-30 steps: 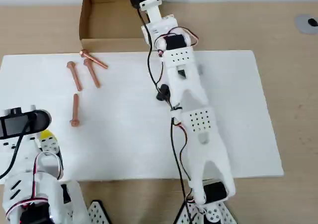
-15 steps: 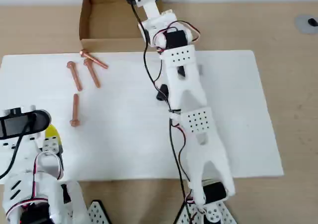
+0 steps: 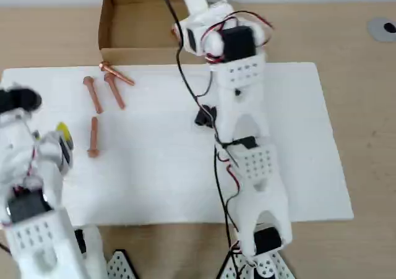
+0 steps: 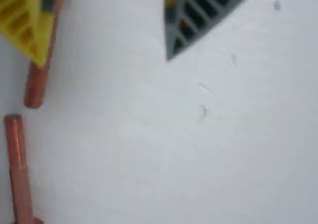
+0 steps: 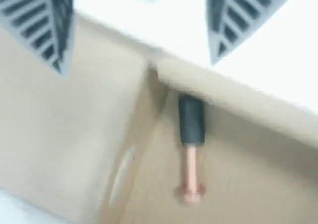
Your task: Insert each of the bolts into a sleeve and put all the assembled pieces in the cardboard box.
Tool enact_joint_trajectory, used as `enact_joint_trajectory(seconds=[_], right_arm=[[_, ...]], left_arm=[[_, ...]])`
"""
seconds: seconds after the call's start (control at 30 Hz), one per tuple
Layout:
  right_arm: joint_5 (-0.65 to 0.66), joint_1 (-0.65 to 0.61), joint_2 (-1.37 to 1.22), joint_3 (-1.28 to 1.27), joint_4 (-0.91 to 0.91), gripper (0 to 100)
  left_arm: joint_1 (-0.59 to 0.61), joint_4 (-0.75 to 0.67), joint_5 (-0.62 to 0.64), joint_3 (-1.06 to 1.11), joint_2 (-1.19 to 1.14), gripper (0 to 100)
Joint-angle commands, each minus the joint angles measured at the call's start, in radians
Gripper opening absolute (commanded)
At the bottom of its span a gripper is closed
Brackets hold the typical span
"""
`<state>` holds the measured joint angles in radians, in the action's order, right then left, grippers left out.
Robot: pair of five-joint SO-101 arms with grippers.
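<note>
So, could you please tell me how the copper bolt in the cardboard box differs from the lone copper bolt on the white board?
The copper bolt in the box wears a black sleeve over its shank; the lone copper bolt on the board is bare. The boxed bolt lies inside the brown cardboard box; the lone bolt lies on the flat white board. Both are copper-coloured with a widened head.

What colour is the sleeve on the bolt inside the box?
The sleeve is black; it shows best in the right wrist view.

One black-sleeved copper bolt (image 5: pixel 191 149) flat inside cardboard box (image 3: pixel 136 28); four bare bolts (image 3: pixel 93 95) outside.
</note>
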<state>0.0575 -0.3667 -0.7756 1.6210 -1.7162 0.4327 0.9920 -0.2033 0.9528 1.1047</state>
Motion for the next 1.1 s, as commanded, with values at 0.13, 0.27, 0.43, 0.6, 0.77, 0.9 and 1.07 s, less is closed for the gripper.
enact_joint_trajectory(seconds=[0.13, 0.27, 0.43, 0.6, 0.77, 0.9, 1.07], right_arm=[[0.000, -0.010, 0.275, 0.044, -0.074, 22.1], [-0.014, -0.005, 0.317, 0.001, -0.075, 22.1], [-0.087, 0.008, 0.369, -0.140, -0.075, 22.1], [-0.141, 0.010, 0.433, -0.298, -0.074, 22.1], [-0.158, 0.010, 0.519, -0.447, -0.074, 22.1], [-0.161, 0.010, 0.624, -0.585, -0.074, 22.1], [-0.161, 0.012, 0.782, -0.797, -0.072, 22.1]], left_arm=[[-0.137, -0.044, 0.153, -0.368, -0.521, 18], [-0.158, -0.043, 0.226, -0.500, -0.727, 18], [-0.141, -0.043, 0.282, -0.655, -0.920, 17], [-0.135, -0.037, 0.310, -0.801, -1.084, 17], [-0.137, -0.011, 0.322, -0.902, -1.213, 17], [-0.140, 0.055, 0.367, -0.985, -1.310, 17], [-0.141, 0.138, 0.396, -1.089, -1.412, 17]])
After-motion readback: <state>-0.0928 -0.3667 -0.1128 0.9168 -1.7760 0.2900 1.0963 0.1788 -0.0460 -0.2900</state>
